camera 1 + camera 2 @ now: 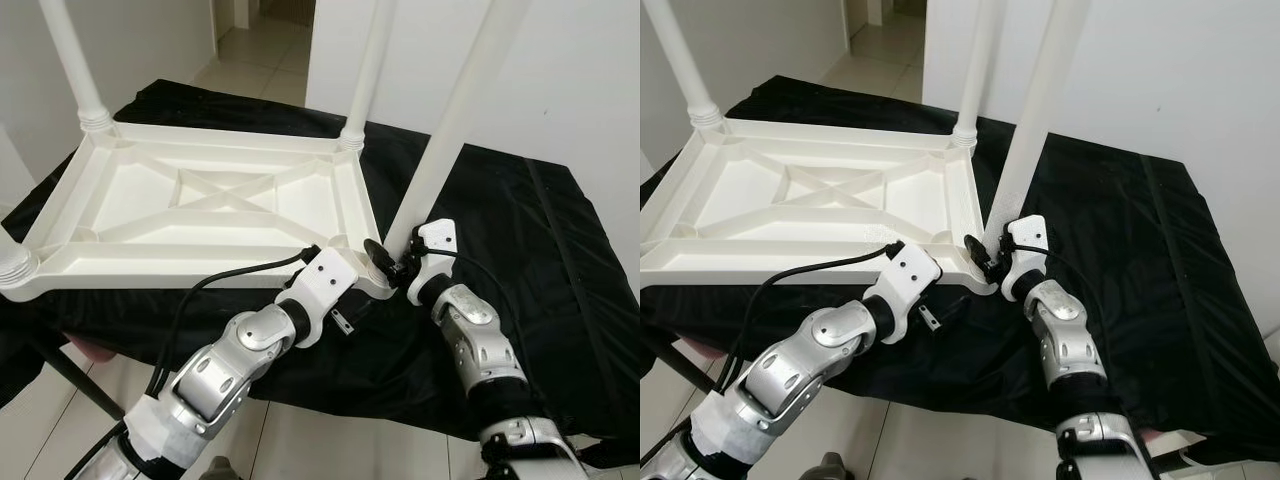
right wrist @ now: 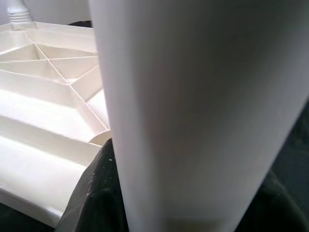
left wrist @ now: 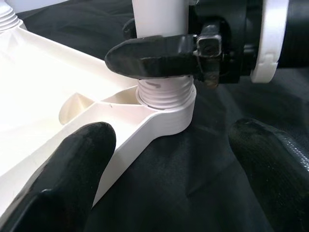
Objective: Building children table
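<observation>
White leg (image 1: pixel 455 120) in right gripper (image 1: pixel 385 262) jaws, left gripper (image 3: pixel 169 179) jaws wide, black cloth (image 1: pixel 540 260) beneath.

Head downward; wrists near table leg (image 3: pixel 159 29)

Lighting reads bright and even on my head feeds, diffuse indoor light with no hard glare. The white table frame (image 1: pixel 200 200) shows soft shading inside its ribs; the black cloth (image 1: pixel 1140 260) swallows detail, with faint sheen on its folds. Both eye views are sharp, with mild bending at the edges. In the left wrist feed, the near black fingers (image 3: pixel 67 179) are blurred. The right wrist feed is soft: the white leg (image 2: pixel 193 106) sits too close, out of focus.
</observation>
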`<state>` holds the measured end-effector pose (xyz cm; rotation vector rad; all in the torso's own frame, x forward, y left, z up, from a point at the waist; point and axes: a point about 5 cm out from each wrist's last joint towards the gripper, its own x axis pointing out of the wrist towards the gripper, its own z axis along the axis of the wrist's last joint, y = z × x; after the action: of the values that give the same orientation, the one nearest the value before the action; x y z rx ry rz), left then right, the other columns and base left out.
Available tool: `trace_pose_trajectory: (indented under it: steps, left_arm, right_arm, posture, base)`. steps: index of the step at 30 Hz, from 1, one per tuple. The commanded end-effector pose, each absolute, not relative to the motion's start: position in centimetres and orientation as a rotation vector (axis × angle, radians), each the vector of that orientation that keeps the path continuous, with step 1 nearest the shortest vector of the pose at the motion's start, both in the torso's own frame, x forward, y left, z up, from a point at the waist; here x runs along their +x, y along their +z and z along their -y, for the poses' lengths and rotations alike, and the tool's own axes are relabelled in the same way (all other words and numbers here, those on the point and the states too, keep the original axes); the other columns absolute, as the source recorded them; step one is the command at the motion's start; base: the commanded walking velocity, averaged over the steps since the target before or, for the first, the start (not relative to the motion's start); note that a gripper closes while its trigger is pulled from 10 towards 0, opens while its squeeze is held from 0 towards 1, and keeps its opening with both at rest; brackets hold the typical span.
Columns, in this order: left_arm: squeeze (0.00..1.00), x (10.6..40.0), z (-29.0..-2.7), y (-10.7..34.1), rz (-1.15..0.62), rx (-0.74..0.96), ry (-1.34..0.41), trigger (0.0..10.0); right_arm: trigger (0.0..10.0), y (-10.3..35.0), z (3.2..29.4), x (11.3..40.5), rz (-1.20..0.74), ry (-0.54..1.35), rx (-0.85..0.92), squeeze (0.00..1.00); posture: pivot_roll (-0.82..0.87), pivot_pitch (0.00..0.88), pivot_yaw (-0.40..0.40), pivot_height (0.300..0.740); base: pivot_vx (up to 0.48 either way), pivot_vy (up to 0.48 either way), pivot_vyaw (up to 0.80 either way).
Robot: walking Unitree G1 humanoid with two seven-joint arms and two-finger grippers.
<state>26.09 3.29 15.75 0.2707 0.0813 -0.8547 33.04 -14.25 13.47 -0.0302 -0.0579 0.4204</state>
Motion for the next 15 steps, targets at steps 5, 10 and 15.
trace_pose_trajectory:
  steps: [5, 10, 15]
  left_arm:
    - [0.0, 25.3, -2.7, 15.4, -0.107, 0.276, -0.974, 10.0]
    - [0.0, 25.3, -2.7, 15.4, -0.107, 0.276, -0.975, 10.0]
    - [0.0, 25.3, -2.7, 15.4, -0.108, 0.276, -0.974, 10.0]
  right_arm:
    - [10.0, 12.1, 15.6, 31.9, 0.0, 0.025, 0.006, 0.0]
    - [10.0, 11.9, 15.9, 31.7, -0.01, -0.06, 0.008, 0.0]
    - [10.0, 11.6, 15.8, 31.5, -0.029, -0.185, 0.031, 0.0]
  posture:
    - [0.15, 0.012, -0.092, 0.74]
    - [0.15, 0.012, -0.092, 0.74]
    - [0.15, 0.013, -0.097, 0.74]
  base:
    - [0.0, 0.0, 0.0]
    - [0.0, 0.0, 0.0]
    - [0.0, 0.0, 0.0]
